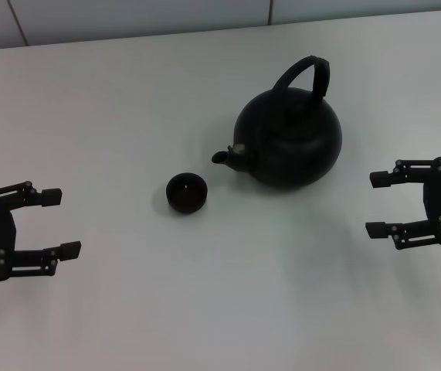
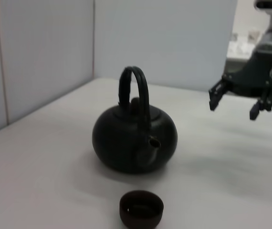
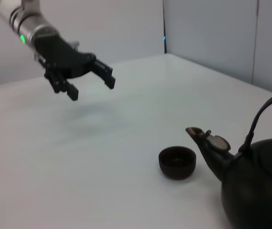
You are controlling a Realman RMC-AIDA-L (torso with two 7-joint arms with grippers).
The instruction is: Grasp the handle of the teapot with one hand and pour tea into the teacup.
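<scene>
White table — plain matte top, filling nearly the whole head view. Pale grey wall panels rise directly from the table's far edge, split by thin vertical seams. Past the panels' end, beyond the table — a blurred background area with indistinct light shapes, too soft to identify.

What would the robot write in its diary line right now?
left pincer: open, idle | right pincer: open, beside teapot | handle: ungrasped | teacup: by spout
</scene>
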